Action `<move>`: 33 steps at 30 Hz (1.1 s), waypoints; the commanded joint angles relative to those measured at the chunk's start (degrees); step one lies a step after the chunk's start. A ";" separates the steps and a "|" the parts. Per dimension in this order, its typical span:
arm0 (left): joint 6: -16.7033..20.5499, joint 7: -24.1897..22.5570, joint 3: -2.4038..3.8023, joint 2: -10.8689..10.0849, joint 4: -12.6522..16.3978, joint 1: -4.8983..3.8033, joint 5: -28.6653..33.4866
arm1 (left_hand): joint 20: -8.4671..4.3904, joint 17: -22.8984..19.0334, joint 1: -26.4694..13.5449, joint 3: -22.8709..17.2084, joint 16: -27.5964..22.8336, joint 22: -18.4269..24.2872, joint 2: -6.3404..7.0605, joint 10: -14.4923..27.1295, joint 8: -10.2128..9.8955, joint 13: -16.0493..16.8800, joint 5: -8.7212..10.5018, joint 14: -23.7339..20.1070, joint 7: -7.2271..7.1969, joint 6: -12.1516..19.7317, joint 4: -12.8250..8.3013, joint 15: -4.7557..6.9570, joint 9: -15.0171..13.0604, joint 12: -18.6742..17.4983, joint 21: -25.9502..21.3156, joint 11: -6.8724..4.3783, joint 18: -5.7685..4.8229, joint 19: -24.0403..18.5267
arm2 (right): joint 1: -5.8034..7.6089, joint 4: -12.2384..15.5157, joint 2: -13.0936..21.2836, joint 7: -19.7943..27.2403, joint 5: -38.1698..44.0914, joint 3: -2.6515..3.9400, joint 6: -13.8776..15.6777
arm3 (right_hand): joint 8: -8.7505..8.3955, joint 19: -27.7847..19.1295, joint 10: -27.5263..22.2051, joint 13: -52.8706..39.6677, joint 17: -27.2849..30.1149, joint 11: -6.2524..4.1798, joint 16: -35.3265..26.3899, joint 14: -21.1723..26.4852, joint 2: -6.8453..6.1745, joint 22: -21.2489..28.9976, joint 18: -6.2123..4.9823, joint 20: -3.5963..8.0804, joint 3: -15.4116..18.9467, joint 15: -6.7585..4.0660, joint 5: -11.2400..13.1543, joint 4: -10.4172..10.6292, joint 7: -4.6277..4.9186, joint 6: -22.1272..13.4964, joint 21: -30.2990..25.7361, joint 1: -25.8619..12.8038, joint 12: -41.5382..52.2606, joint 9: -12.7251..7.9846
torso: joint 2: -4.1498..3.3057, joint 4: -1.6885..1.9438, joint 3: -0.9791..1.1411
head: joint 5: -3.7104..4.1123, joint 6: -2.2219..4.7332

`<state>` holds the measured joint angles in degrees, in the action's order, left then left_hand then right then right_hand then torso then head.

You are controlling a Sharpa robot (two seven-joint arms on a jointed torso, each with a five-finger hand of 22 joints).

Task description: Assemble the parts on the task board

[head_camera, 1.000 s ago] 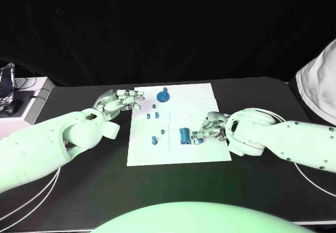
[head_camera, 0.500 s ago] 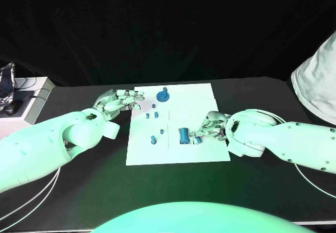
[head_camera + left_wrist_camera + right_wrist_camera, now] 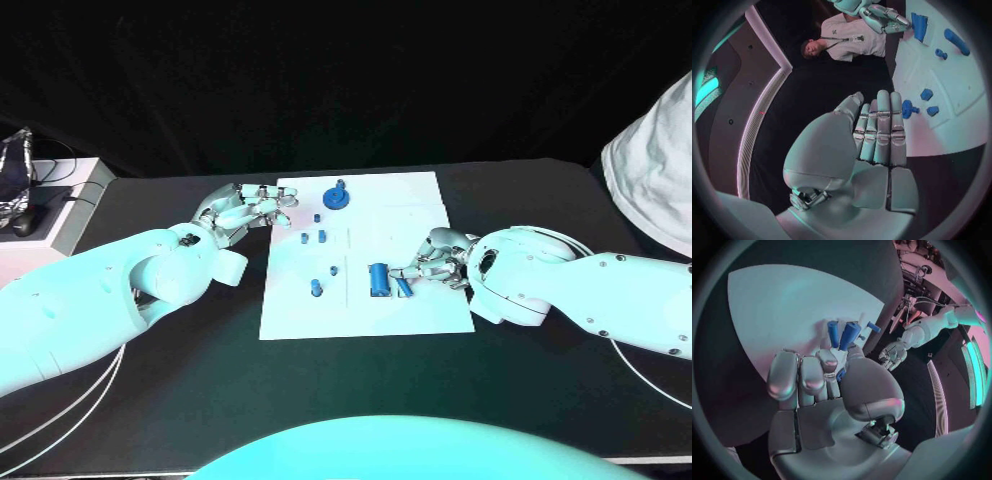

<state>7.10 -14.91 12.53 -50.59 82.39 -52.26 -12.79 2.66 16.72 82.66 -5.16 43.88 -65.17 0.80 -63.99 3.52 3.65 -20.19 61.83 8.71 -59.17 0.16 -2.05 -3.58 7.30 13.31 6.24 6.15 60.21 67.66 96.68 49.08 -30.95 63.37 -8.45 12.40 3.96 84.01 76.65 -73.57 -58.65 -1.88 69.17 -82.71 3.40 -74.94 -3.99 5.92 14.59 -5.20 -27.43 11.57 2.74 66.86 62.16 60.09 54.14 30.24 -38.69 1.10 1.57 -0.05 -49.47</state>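
While both arms are reaching in over the black desk (image 3: 144,420), the scene is reading as follows.

Task board: the white task board (image 3: 418,205) is lying at the desk's middle, its long edges running 12 to 6 o'clock.

Left hand: the left hand (image 3: 245,208) is hovering at the board's 9 o'clock edge near the far corner, fingers held straight and close together in the left wrist view (image 3: 878,130), grasping nothing.

Right hand: the right hand (image 3: 437,260) is sitting over the board's 3 o'clock edge, its fingers curling around a small blue part (image 3: 841,374); whether it is truly gripping it I cannot tell.

Parts: a round blue part with a stem (image 3: 336,197) is standing toward 12 o'clock; two small blue pieces (image 3: 315,238) are lying near the middle; a blue peg (image 3: 316,288) is sitting toward 7 o'clock; a larger blue block (image 3: 379,279) is lying just beside the right hand's fingertips.

Open room: bare white board is stretching along the 6 o'clock edge and at the far 1 o'clock corner; dark desk is lying open on both sides.
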 commanded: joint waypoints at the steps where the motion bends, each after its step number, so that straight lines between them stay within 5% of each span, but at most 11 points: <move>1: -0.11 -0.33 0.05 0.04 0.14 0.05 0.36 | -0.06 -0.05 -0.45 -0.17 0.03 0.01 0.20 0.33 0.16 -0.07 0.05 -0.06 -0.13 0.37 0.25 -0.26 -0.06 0.11 -0.21 0.04 -0.16 0.43 | -0.06 0.39 0.33 0.77 0.16 0.02 0.31 | 0.15 2.78 0.26 -0.09 -0.07 0.02 0.25 -0.22 0.64 -8.40 -0.08 0.11 0.35 -0.08 -0.39 0.01 0.02 0.35 0.17 0.05 0.37 0.08 | 0.01 -0.01 -0.02 | -0.06 0.06; 19: -0.10 -0.29 0.05 -0.09 0.15 0.05 0.42 | -0.04 -0.07 -0.50 -0.24 0.02 0.03 0.14 0.41 0.16 -0.07 0.04 -0.05 -0.11 0.44 0.43 -0.27 -0.06 0.15 -0.34 0.05 -0.15 0.49 | -0.06 1.55 2.55 0.65 1.37 0.10 0.44 | 0.24 2.82 0.63 -0.37 -0.24 -0.12 0.37 -0.26 1.32 -8.47 -0.03 0.17 0.34 -0.17 -0.97 -0.46 -0.17 0.76 0.47 0.81 0.87 0.17 | 0.00 0.00 0.00 | -0.13 0.13; 23: -0.11 -0.28 0.04 -0.08 0.12 0.05 0.42 | -0.04 -0.07 -0.42 -0.30 0.01 0.03 0.15 0.44 0.17 -0.07 0.04 -0.03 -0.12 0.44 0.46 -0.27 -0.06 0.19 -0.44 0.05 -0.13 0.55 | -0.06 2.35 3.14 1.84 0.92 0.12 0.03 | 0.27 2.80 0.74 -0.46 -0.24 -0.20 0.36 -0.27 1.86 -8.47 0.01 0.25 -0.75 -0.26 -0.75 -3.26 -0.25 1.04 0.51 3.36 0.97 0.29 | 0.02 -0.04 -0.02 | -0.18 0.17; 27: -0.11 -0.27 0.04 -0.08 0.10 0.06 0.42 | -0.04 -0.07 -0.41 -0.31 0.01 0.03 0.15 0.44 0.17 -0.07 0.04 -0.03 -0.12 0.44 0.47 -0.27 -0.06 0.19 -0.46 0.05 -0.13 0.55 | -0.13 3.38 3.69 3.42 0.41 0.12 -0.20 | 0.32 2.80 1.21 -0.92 -0.21 -0.49 0.34 -0.28 2.70 -8.51 0.12 0.47 -5.77 -0.49 8.89 -8.37 -0.64 1.52 0.74 7.77 1.74 0.38 | -0.01 -0.05 0.00 | -0.16 0.21; 30: -0.10 -0.26 0.04 -0.05 0.07 0.06 0.42 | -0.05 -0.08 -0.32 -0.37 0.01 0.00 0.13 0.43 0.17 -0.07 0.03 -0.05 -0.12 0.40 0.41 -0.26 -0.06 0.20 -0.45 0.04 -0.13 0.56 | -0.28 4.09 3.97 3.94 0.24 0.12 -0.14 | 0.23 2.81 1.39 -1.25 -0.29 -0.60 0.44 -0.32 0.89 -8.57 0.23 0.59 -10.81 -0.55 8.18 -10.64 -0.79 1.91 1.11 5.19 1.82 0.20 | 0.02 -0.10 -0.01 | -0.10 0.24; 33: -0.12 -0.26 0.04 -0.04 0.05 0.06 0.42 | -0.05 -0.08 -0.32 -0.37 0.01 0.00 0.13 0.43 0.17 -0.07 0.03 -0.05 -0.12 0.40 0.41 -0.26 -0.06 0.20 -0.45 0.04 -0.13 0.56 | -0.45 4.49 4.11 3.68 0.32 0.12 -0.09 | 0.29 2.79 1.57 -1.44 -0.40 -0.69 0.57 -0.34 0.07 -8.58 0.26 0.63 -12.41 -0.61 6.93 -11.10 -0.94 2.16 1.21 3.99 1.87 0.27 | 0.05 -0.07 -0.03 | -0.04 0.25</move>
<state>7.14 -14.85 12.52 -50.71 82.36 -52.26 -12.70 2.45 16.72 82.66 -5.39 43.88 -65.17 0.80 -63.99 3.52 3.66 -20.19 61.83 8.71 -59.17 0.40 -2.05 -3.58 7.30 12.93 6.24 6.14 60.42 67.30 100.93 53.14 -28.86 63.66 -8.34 12.85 3.96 83.91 77.77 -74.95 -59.00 -2.59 69.56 -82.93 3.40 -74.92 -3.98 6.25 2.47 -5.42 -20.32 0.56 1.76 68.67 63.06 64.54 55.71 30.51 -38.68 1.02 1.56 -0.14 -49.23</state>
